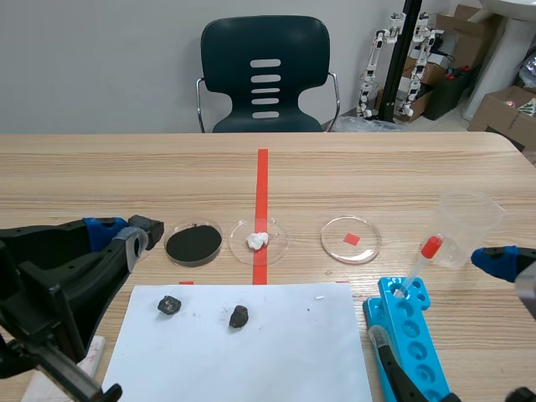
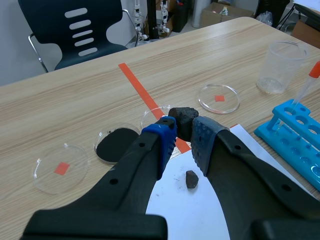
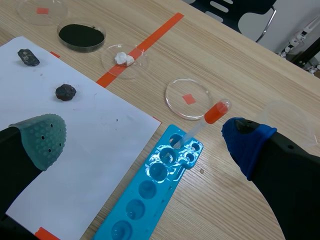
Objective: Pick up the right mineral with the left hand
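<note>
In the scene view, the left claw [image 1: 126,233] is held above the wooden worktop [image 1: 126,167], to the left of a dish of black powder [image 1: 220,237], and is clamped on a dark rock [image 1: 151,227] at its fingertips. Two loose rocks are laid on a white sheet of paper [image 1: 276,352]: the left loose rock [image 1: 169,305] and the right loose rock [image 1: 239,316], well apart from each other. Beyond the paper, a dish with a white lump [image 1: 276,239] is set on the red tape line, and a dish with a red square [image 1: 368,243] stands to its right. A clear cup [image 1: 469,222], a blue rack [image 1: 410,335] and a red-capped dropper [image 1: 419,264] standing in the rack are placed further right. In the left wrist view, the dark rock is seen pressed between the two pads, clear of the worktop, and one loose rock is seen on the paper below the claw. In the right wrist view, the right claw [image 3: 145,137] is seen with its fingers wide apart, over the paper's edge and the rack, with nothing held between them.
</note>
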Action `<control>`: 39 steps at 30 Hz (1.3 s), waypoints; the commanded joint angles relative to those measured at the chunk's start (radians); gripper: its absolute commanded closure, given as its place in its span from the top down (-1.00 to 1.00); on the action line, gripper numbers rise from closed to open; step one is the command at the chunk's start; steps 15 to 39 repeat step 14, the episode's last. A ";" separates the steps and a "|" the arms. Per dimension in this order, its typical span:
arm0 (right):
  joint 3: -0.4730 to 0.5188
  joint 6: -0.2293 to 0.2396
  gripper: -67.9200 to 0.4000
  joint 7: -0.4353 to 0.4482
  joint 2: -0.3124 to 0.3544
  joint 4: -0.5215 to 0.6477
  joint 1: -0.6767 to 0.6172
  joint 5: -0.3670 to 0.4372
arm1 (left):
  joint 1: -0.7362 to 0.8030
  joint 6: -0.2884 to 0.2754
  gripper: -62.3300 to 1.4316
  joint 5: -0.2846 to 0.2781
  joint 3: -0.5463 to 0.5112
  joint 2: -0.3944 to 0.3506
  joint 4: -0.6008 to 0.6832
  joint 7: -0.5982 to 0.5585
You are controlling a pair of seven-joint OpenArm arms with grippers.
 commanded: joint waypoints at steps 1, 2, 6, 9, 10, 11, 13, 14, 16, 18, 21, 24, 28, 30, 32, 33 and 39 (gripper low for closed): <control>0.003 0.000 1.00 0.015 0.008 0.012 0.006 0.009 | -0.003 0.005 -0.64 -0.006 -0.001 0.002 0.019 -0.015; 0.003 0.000 1.00 0.015 0.008 0.012 0.006 0.009 | -0.003 0.005 -0.64 -0.006 -0.001 0.002 0.019 -0.015; 0.003 0.000 1.00 0.015 0.008 0.012 0.006 0.009 | -0.003 0.005 -0.64 -0.006 -0.001 0.002 0.019 -0.015; 0.003 0.000 1.00 0.015 0.008 0.012 0.006 0.009 | -0.003 0.005 -0.64 -0.006 -0.001 0.002 0.019 -0.008; 0.003 0.000 1.00 0.015 0.008 0.012 0.006 0.009 | -0.003 0.005 -0.64 -0.006 -0.001 0.002 0.019 0.003; 0.003 0.000 1.00 0.015 0.008 0.012 0.006 0.009 | -0.003 0.005 -0.64 -0.006 -0.001 0.002 0.019 0.008; 0.003 0.000 1.00 0.015 0.008 0.012 0.006 0.009 | -0.003 0.005 -0.64 -0.006 -0.001 0.002 0.019 0.008; 0.003 0.000 1.00 0.015 0.008 0.012 0.006 0.009 | -0.003 0.005 -0.64 -0.006 -0.001 0.002 0.019 0.008; 0.003 0.000 1.00 0.015 0.008 0.012 0.006 0.009 | -0.003 0.005 -0.64 -0.006 -0.001 0.002 0.019 0.008; 0.003 0.000 1.00 0.015 0.008 0.012 0.006 0.009 | -0.003 0.005 -0.64 -0.006 -0.001 0.002 0.019 0.008; 0.003 0.000 1.00 0.015 0.008 0.012 0.006 0.009 | -0.003 0.005 -0.64 -0.006 -0.001 0.002 0.019 0.008; 0.003 0.000 1.00 0.015 0.008 0.012 0.006 0.009 | -0.003 0.005 -0.64 -0.006 -0.001 0.002 0.019 0.008; 0.003 0.000 1.00 0.015 0.008 0.012 0.006 0.009 | -0.003 0.005 -0.64 -0.006 -0.001 0.002 0.019 0.008; 0.003 0.000 1.00 0.015 0.008 0.012 0.006 0.009 | -0.003 0.005 -0.64 -0.006 -0.001 0.002 0.019 0.008; 0.003 0.000 1.00 0.015 0.008 0.012 0.006 0.009 | -0.003 0.005 -0.64 -0.006 -0.001 0.002 0.019 0.008; 0.003 0.000 1.00 0.015 0.008 0.012 0.006 0.009 | -0.003 0.005 -0.64 -0.006 -0.001 0.002 0.019 0.008; 0.003 0.000 1.00 0.015 0.008 0.012 0.006 0.009 | -0.003 0.005 -0.64 -0.006 -0.001 0.002 0.019 0.008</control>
